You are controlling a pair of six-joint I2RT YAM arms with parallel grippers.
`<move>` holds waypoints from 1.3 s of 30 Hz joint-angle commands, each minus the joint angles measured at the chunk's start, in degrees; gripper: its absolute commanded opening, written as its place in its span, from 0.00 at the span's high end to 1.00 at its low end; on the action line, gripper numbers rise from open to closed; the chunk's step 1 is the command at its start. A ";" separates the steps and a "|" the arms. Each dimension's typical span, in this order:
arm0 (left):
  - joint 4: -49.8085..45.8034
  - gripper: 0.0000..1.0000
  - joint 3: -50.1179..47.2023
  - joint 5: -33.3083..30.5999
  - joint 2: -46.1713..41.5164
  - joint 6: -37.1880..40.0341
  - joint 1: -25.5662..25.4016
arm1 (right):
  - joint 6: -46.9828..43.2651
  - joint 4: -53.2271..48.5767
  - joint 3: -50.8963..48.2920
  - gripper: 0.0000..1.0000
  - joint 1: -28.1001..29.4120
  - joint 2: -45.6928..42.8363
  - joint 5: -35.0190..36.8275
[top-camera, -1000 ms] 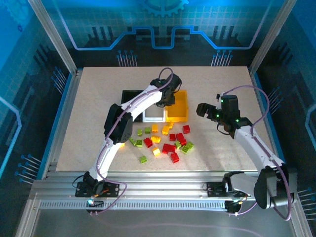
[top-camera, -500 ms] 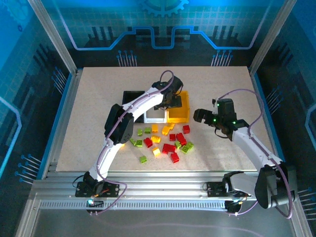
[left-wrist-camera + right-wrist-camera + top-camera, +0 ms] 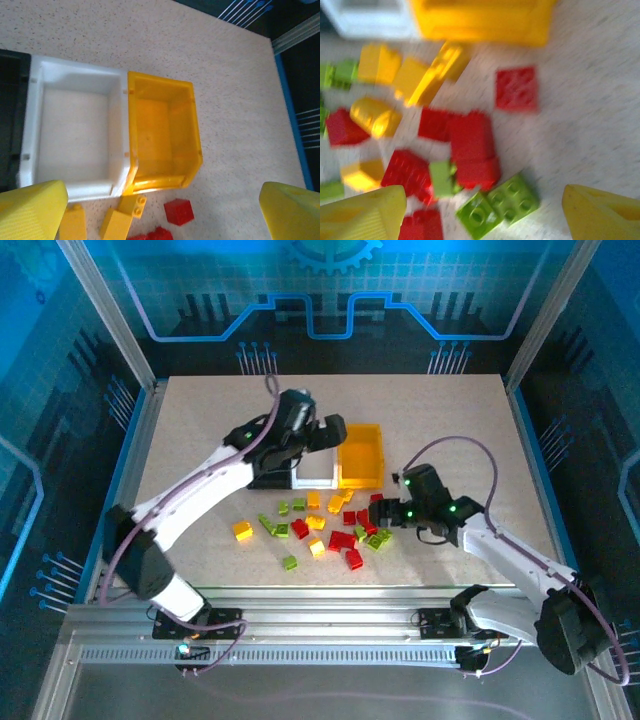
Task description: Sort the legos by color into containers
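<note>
- Tabletop [image 3: 200, 420]: a pale speckled board across the middle of the top view, carrying every item.
- Left arm [image 3: 200, 490]: reaches from the lower left up to the centre of the top view. The left gripper [image 3: 328, 433] is above the bins, its fingers spread wide with nothing between them.
- Right arm [image 3: 510, 550]: reaches from the lower right toward the centre. The right gripper [image 3: 385, 515] is at the right edge of the brick pile, fingers spread and holding nothing.
- Bins: a row just above centre, touching side by side, with the black bin [image 3: 10, 110] at left, the white bin [image 3: 75, 67] in the middle and the yellow bin [image 3: 360, 480] at right.
- Legos [image 3: 335, 525]: red, yellow and green bricks scattered on the tabletop just below the bins.
- Yellow brick [image 3: 243, 531]: lies apart, left of the pile.
- Green brick [image 3: 290, 562]: lies at the pile's lower left.
- Red brick [image 3: 516, 88]: lies alone just below the yellow bin in the blurred right wrist view.
</note>
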 commanded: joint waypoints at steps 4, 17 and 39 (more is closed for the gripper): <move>5.94 0.01 -19.47 1.82 -12.28 -1.23 -0.36 | 2.18 -7.64 -2.76 0.19 7.46 -1.55 8.52; 3.00 0.01 -31.25 1.05 -18.27 -4.44 0.06 | 3.82 -3.66 -3.05 0.25 10.83 3.48 9.66; 3.87 0.01 -33.05 3.40 -15.29 -5.93 1.85 | 10.15 -8.95 1.03 0.24 11.16 16.80 20.60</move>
